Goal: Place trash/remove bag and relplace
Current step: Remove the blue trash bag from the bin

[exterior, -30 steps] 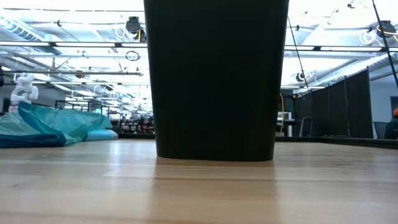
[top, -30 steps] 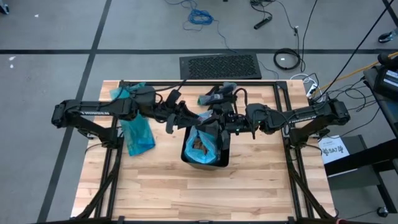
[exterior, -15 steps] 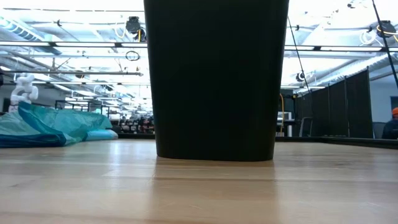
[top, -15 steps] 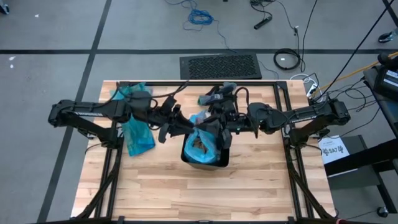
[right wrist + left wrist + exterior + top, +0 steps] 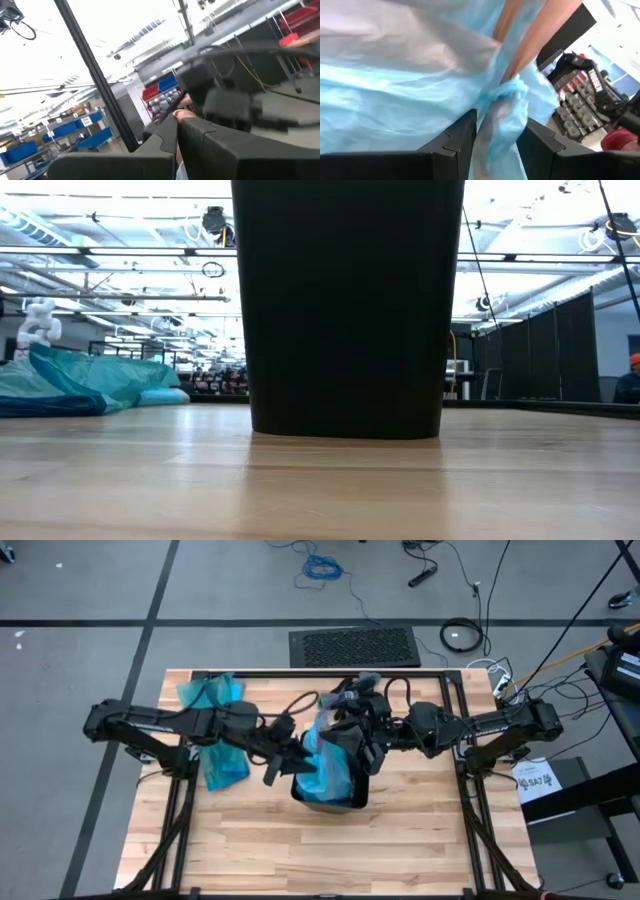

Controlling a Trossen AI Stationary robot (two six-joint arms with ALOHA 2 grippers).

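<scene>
A black trash bin (image 5: 345,798) (image 5: 345,310) stands upright on the wooden table. A pale blue bag (image 5: 325,765) lines it, and the bag's top is gathered up over the bin's mouth, hiding the trash inside. My left gripper (image 5: 290,758) (image 5: 499,142) is at the bin's left rim, part open around a bunched part of the bag (image 5: 502,107). My right gripper (image 5: 357,745) (image 5: 178,131) is over the bin's far right rim, its fingers together and aimed about level, tipped slightly up. My left gripper pinches a twisted bunch of the bag's upper part (image 5: 506,102) between its two fingers, several layers gathered together. It comes in from the table's left, about level. The film spreads wide beyond the fingers and looks drawn up out of the bin. My right gripper is shut at the bag's far right edge (image 5: 345,740). Only a pale sliver (image 5: 178,171) shows between the fingers, so which part it has is hidden by the gripper itself.
Spare blue bags (image 5: 215,735) (image 5: 80,385) lie in a heap on the table's left far part, under the left arm. Dark gloves and cables (image 5: 355,690) sit behind the bin near the far edge. Bare wood (image 5: 330,850) lies along the near side.
My left gripper has moved toward the near edge, up to the bin's left rim. The bag's mouth, open a second ago with brown scraps showing inside, is now drawn up and closed over them. The bin has stayed in place.
</scene>
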